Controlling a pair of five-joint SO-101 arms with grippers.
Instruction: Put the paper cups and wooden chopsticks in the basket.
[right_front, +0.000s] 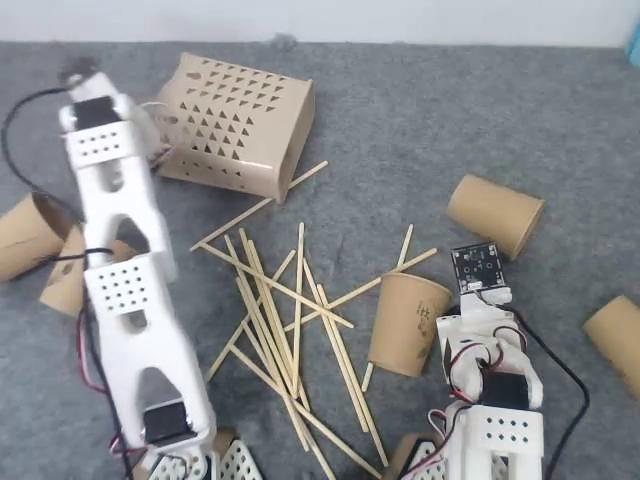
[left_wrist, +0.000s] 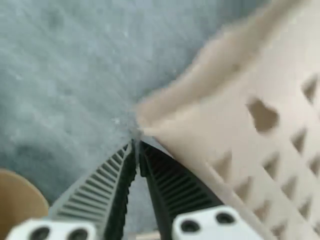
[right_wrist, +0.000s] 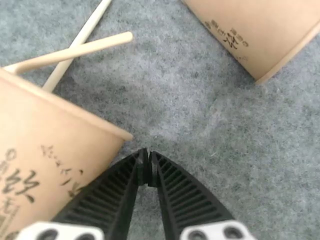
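The grey surface (right_front: 400, 130) carries everything. The basket (right_front: 240, 125) lies on its side at 11 o'clock, long axis running about 9 to 3; I cannot tell which end is the mouth. Nothing is in it.

The left arm (right_front: 125, 290) stretches from 7 o'clock up to the basket's 9 o'clock end. The left claw (left_wrist: 136, 145) is pressed together with nothing between its fingers, tips right at a corner of the basket; whether they touch it is unclear. The right arm (right_front: 495, 420) sits low at 5 o'clock. The right claw (right_wrist: 148, 167) is also pressed together and empty, pointing at bare surface.

Six cups are in sight. The near cup (right_front: 408, 325) is just beside the right claw, on its 9 o'clock side. It seems to lie on its side, with its long axis about 12 to 6 and its rim toward 12. The far cup (right_front: 495, 213) lies on its side ahead of the claw at 1 o'clock. One cup (right_front: 615, 340) is at the 3 o'clock edge, two cups (right_front: 25, 235) are behind the left arm at 9 o'clock, and a last cup (right_front: 405, 455) peeks in at 6 o'clock.

The chopsticks (right_front: 280, 310) are strewn at the centre between the arms, mostly running 12 to 6, some crossing.

The right arm is nearer the near cup. I judge that its claw must spread and shift toward 9 o'clock to take the cup across its width, since the rim lies alongside the fingers, not between them.
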